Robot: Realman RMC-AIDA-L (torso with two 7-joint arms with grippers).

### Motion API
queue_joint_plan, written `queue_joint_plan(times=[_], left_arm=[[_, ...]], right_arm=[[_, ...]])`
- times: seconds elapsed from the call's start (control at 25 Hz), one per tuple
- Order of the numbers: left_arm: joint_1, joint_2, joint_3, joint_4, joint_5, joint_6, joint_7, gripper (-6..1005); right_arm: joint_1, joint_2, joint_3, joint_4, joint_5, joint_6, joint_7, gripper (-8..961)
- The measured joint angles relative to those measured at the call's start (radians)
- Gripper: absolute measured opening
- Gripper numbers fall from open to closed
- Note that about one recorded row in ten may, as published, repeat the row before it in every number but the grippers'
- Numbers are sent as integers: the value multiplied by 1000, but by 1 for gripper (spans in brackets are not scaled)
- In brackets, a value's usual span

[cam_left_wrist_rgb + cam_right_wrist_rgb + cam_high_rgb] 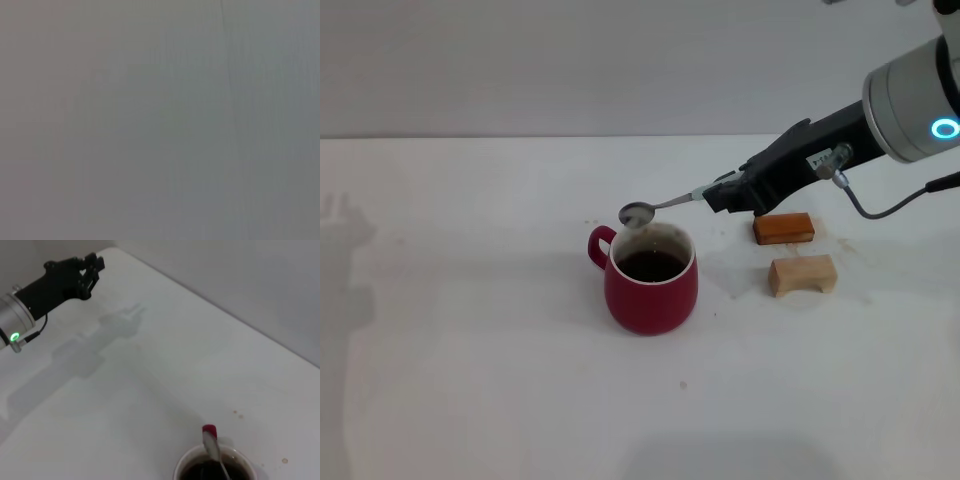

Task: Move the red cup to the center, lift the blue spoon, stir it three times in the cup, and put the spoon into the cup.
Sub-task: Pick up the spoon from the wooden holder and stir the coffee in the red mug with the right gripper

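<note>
The rounded dark red ceramic mug (651, 281) stands upright near the middle of the white surface (470, 330), its small loop handle turned toward the robot's left and dark liquid visible inside its whitish rim. In the right wrist view the same mug (216, 467) shows only its rim, liquid and red handle at the frame's edge.

The right gripper (719, 193), black and reaching in from the robot's right, has its jaws pinched on the pale light-blue handle of the small slim spoon (660, 205). The spoon is held nearly level, handle slightly higher, and its grey metal bowl hovers just above the mug's far rim on the handle side, clear of the liquid. From the right wrist camera the spoon (214, 450) appears over the mug's opening.

Behind and to the right of the mug lie 2 blocks, near each other but apart: an orange rectangular block (783, 228) farther back, just below the right gripper in the head view, and a tan wooden arched block (802, 274) nearer the robot.

The left gripper (89, 273) is seen only from the right wrist camera, held above the surface far from the mug; whether its jaws are spread or pressed together I cannot tell. The left wrist view shows only a blank grey field.
</note>
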Motion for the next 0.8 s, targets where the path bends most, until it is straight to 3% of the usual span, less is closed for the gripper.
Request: queue_joint_plan(times=[0.8], left_arm=[[0,-2,0,-4,0,0,0,157]], right_arm=[[142,-40,25,-324,-14,14,-25,133]])
